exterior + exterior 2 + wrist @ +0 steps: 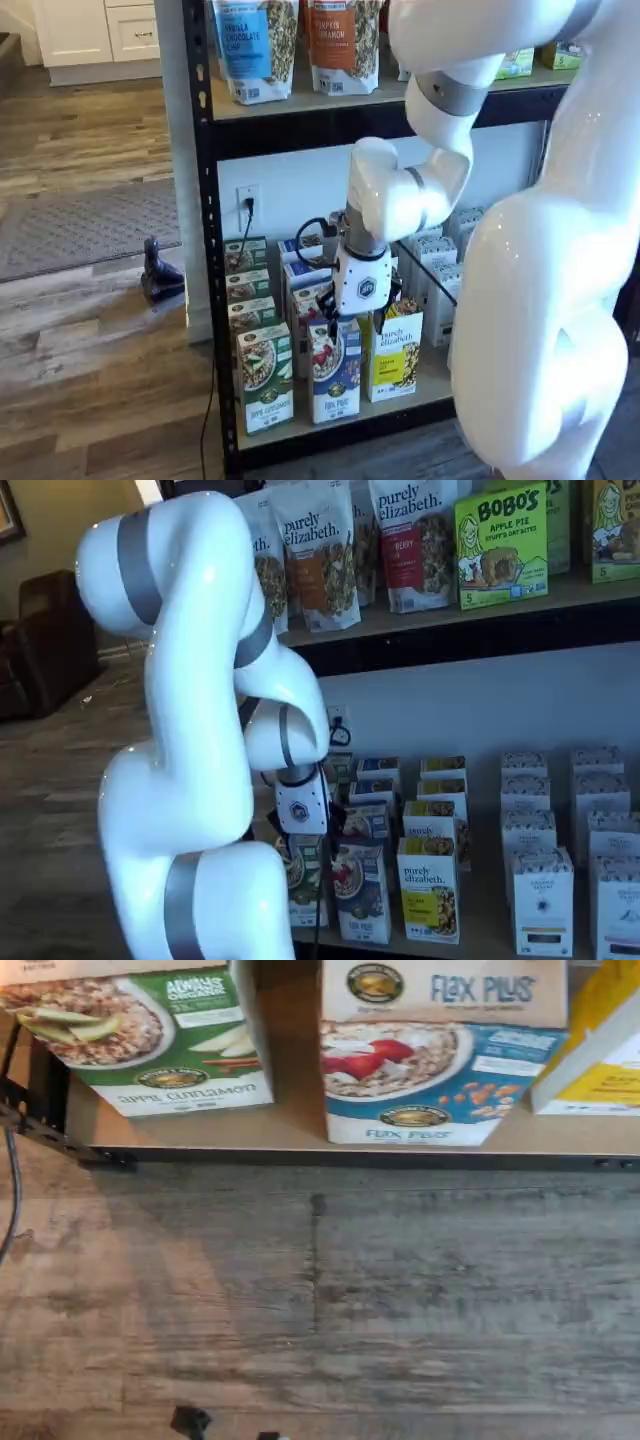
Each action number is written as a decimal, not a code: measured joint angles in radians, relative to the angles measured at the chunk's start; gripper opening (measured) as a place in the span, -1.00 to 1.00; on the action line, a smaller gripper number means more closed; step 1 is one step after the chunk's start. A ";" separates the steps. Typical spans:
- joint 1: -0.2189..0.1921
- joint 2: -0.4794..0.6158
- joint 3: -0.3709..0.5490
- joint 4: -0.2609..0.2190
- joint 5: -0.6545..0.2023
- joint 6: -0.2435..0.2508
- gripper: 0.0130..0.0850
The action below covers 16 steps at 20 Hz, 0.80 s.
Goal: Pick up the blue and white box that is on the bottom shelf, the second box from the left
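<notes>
Gripper (357,318) first: you've got the white body hanging out in front of the front row of cartons, over the floor, and its black fingers show only as dark tips against the cartons behind. Whether there's a gap between them, I can't tell, and I see nothing held.

Your target, the blue and white box (334,372), stands upright at the front edge of the bottom shelf (330,425), just under the gripper in one shelf view, below and to its right in the other. On one side it has the green and white carton (265,378) just beside it, on the other the yellow and white carton (393,352), also close. More cartons are stacked in rows behind it.

From the wrist view you can read the box (430,1070) clearly, bowl of red berries on the front, with bare tan board between it and the green carton (160,1035).

By my read you're in the approach, with no grasp made yet. To do it well, centre over the blue box's top before you descend, keep the fingers clear of both neighbours, and close across the narrow faces. That carton is tall and slim, so I'd expect it to tip if you nudge it off-centre. Lift straight up.
</notes>
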<state>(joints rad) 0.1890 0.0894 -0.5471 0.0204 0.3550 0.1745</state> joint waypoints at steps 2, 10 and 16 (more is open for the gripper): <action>0.011 0.036 -0.025 0.052 -0.011 -0.038 1.00; 0.009 0.174 -0.116 0.052 -0.061 -0.041 1.00; -0.028 0.291 -0.220 -0.036 -0.061 0.006 1.00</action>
<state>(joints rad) 0.1611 0.3807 -0.7676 -0.0157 0.2937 0.1808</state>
